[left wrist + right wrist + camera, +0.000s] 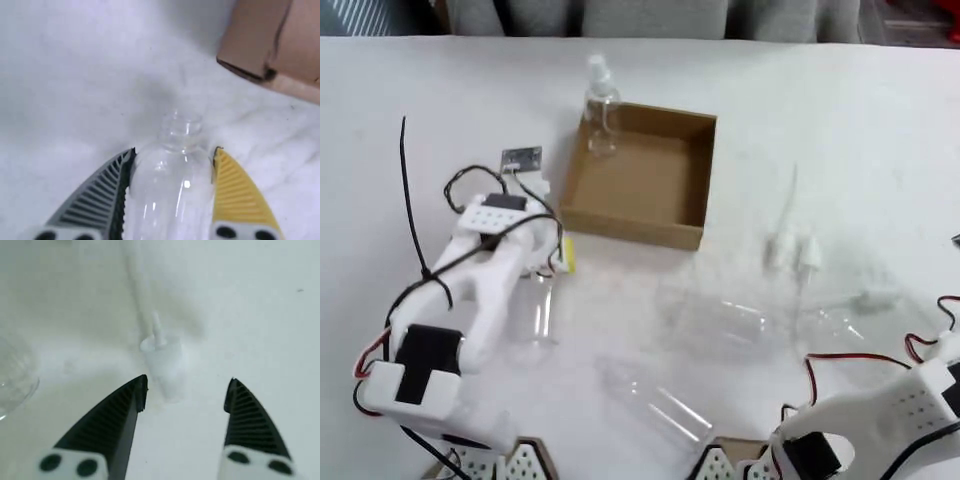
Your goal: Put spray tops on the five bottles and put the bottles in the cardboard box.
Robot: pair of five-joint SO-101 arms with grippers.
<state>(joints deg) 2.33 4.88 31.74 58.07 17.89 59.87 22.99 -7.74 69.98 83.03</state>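
My left gripper [174, 150] is shut on a clear, topless bottle [170, 195], its grey and yellow fingers pressing the bottle's shoulders just below the open neck. In the high view this gripper [556, 262] and its bottle [538, 312] are left of the cardboard box [692, 170], near its front corner. A bottle with a spray top [602, 105] stands upright in the box's far left corner. My right gripper [187, 381] is open above a white spray top [165, 365] lying on the table, with its thin tube pointing away.
Three more clear bottles lie on the white table [720, 322] [655, 402] [850, 312]. Loose spray tops [785, 240] [810, 255] lie right of the box. A corner of the box [270, 45] shows beyond the held bottle. The right arm's body [880, 420] fills the front right.
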